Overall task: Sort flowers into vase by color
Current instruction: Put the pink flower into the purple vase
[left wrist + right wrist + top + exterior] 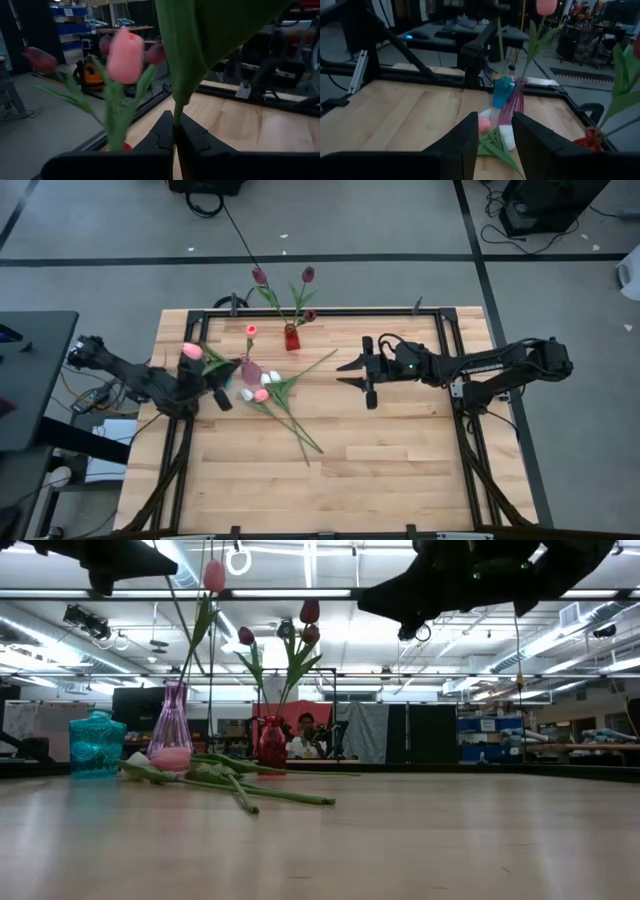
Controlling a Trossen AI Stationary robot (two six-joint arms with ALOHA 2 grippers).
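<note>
Status of the sort: partly complete. The wooden surface (400, 470) carries three vases near its back-left area. The red vase (291, 338) holds three dark maroon tulips (308, 274) — that colour group appears finished, as no maroon heads show among the loose stems. The pink vase (251, 370) holds one pink tulip (251, 330) upright. The teal vase (97, 744) stands beside it, and no flower can be seen in it. Loose flowers (285, 405) lie flat on the surface just in front of the pink vase: three white heads and one pink head are visible, with long stems and leaves trailing toward the middle. Judged remaining work: the pink stems to the pink vase, the white ones probably to the teal vase.

The left claw (176, 131) is clamped on the stem of a further pink tulip (191, 352), held above the surface just beside the pink vase — not yet inserted.

The right claw (494, 136) hovers above the surface, right of the loose flowers, fingers apart, holding and touching nothing.
</note>
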